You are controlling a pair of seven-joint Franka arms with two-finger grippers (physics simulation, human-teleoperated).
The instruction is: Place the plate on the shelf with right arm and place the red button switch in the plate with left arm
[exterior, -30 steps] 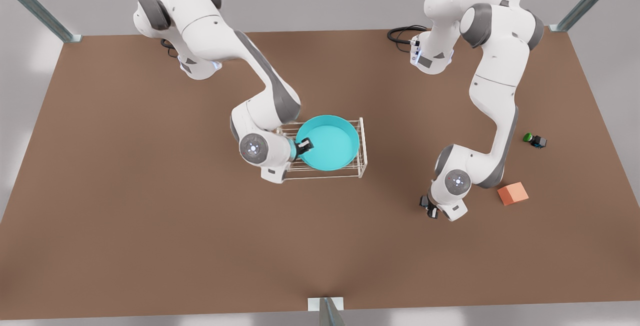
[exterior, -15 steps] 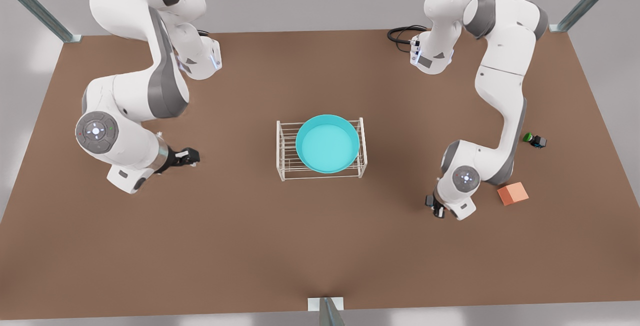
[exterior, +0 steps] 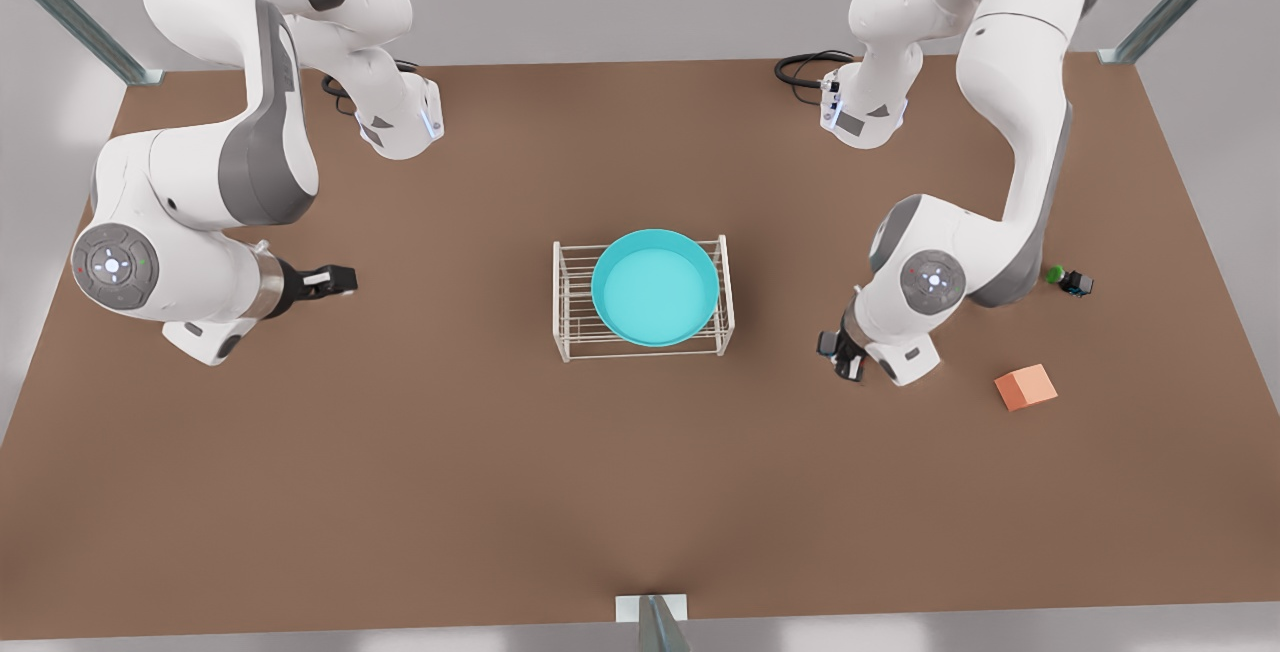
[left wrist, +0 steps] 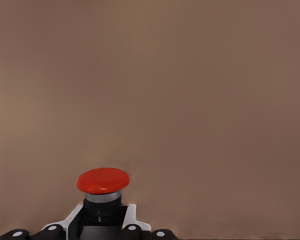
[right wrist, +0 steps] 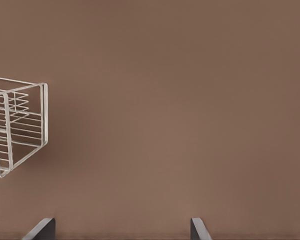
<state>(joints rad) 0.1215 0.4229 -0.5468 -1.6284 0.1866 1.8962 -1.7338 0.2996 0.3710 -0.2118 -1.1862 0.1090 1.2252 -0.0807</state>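
Observation:
The turquoise plate [exterior: 655, 287] rests on top of the white wire shelf [exterior: 573, 304] in the middle of the table. My right gripper [exterior: 338, 280], on the front view's left, hovers well away from the shelf and points toward it. Its open fingers [right wrist: 41, 228] frame bare table, and the shelf [right wrist: 17, 125] stands off to one side in the right wrist view. My left gripper [exterior: 840, 357], on the front view's right, is shut on the red button switch [left wrist: 102, 181]. The switch's red cap sticks out past the left gripper [left wrist: 97, 234] above the brown table.
A green-capped switch [exterior: 1068, 280] and an orange cube [exterior: 1026, 387] lie at the front view's right, beyond the left arm. A black cable [exterior: 805, 67] coils at that arm's base. Open table stretches between each gripper and the shelf.
The right gripper let go of the plate on the shelf and drew back far toward the front view's left. The left gripper rose and shifted toward the shelf with the red button switch.

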